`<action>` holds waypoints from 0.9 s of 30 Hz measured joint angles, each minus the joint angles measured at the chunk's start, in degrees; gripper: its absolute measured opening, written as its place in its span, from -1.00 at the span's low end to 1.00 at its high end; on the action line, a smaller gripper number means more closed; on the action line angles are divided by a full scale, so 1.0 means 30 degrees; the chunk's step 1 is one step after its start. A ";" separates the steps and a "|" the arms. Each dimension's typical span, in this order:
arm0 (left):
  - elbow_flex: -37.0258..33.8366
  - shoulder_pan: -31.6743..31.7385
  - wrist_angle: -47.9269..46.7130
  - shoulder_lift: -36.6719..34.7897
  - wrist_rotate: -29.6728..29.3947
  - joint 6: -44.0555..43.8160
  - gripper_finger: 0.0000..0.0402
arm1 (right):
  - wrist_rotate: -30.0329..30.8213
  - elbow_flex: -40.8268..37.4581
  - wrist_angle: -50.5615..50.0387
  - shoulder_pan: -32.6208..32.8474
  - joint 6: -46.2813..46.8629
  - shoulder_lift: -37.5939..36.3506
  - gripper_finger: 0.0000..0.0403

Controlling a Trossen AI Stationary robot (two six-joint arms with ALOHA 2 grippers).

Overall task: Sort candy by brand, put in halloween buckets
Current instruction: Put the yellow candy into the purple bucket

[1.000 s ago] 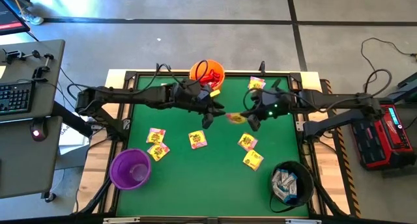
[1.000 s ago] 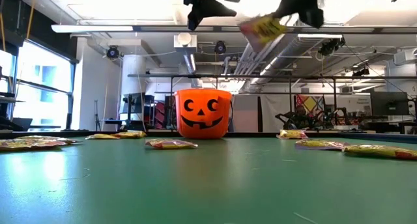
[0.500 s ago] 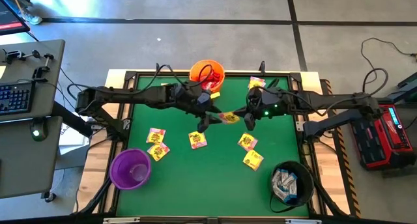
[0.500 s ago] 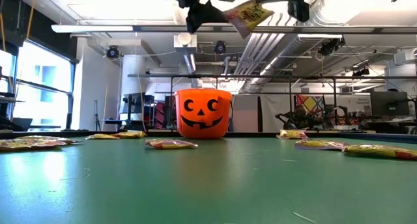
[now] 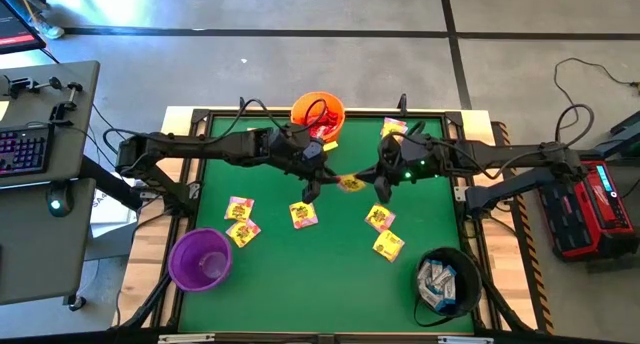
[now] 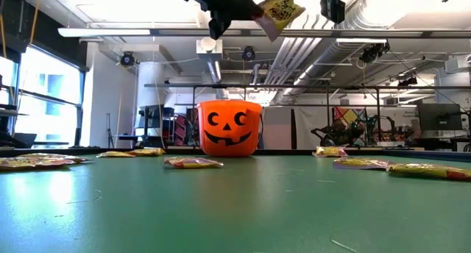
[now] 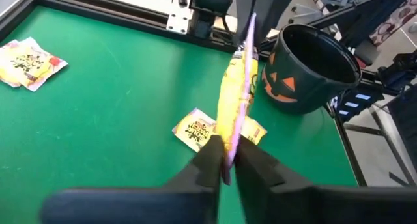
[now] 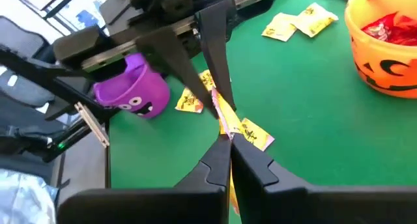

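A yellow candy packet (image 5: pixel 350 183) hangs in the air over the middle of the green table, well above it in the low view (image 6: pixel 278 10). My left gripper (image 5: pixel 320 181) is shut on its left end and my right gripper (image 5: pixel 376 182) on its right end. The orange bucket (image 5: pixel 318 114) with red candy stands at the far edge. The purple bucket (image 5: pixel 200 259) stands near left. The black bucket (image 5: pixel 447 281) with white-blue packets stands near right. Several yellow packets (image 5: pixel 303 215) lie flat on the table. My left gripper pinches one end of the yellow packet (image 7: pixel 229 142) between its two fingers, coming from the table's left and slanting down. The packet stands on edge, clear of the table. My right gripper pinches the opposite end (image 8: pixel 226 123) between its two fingers, coming from the table's right and slanting down. The packet spans the gap between the two grippers.
Loose yellow packets lie left of centre (image 5: pixel 240 220), right of centre (image 5: pixel 383 232) and at the far edge (image 5: pixel 394 127). A raised black frame (image 5: pixel 200 124) runs around the table. Bare green surface (image 5: pixel 320 284) lies between the purple and black buckets.
My right gripper has tipped upward and swung the packet's free end from hanging low up toward my left gripper. The packet has shifted a little toward the table's left. My left gripper has taken hold of that free end.
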 joint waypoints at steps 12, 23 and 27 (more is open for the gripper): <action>0.0000 -0.0250 -0.3222 -0.1532 0.0820 0.1179 -0.99 | 0.1040 0.0000 -0.1211 0.0019 -0.2198 -0.0007 -0.60; 0.0000 -0.3469 -1.2465 -0.5937 0.1958 -0.1965 -1.00 | 0.1478 0.0000 -0.2262 -0.0928 -0.2811 -0.0007 -0.25; 0.0007 -0.5636 -1.5846 -0.6899 0.2480 -0.4686 -1.00 | 0.1448 -0.0006 -0.2262 -0.1337 -0.3046 -0.0007 -0.25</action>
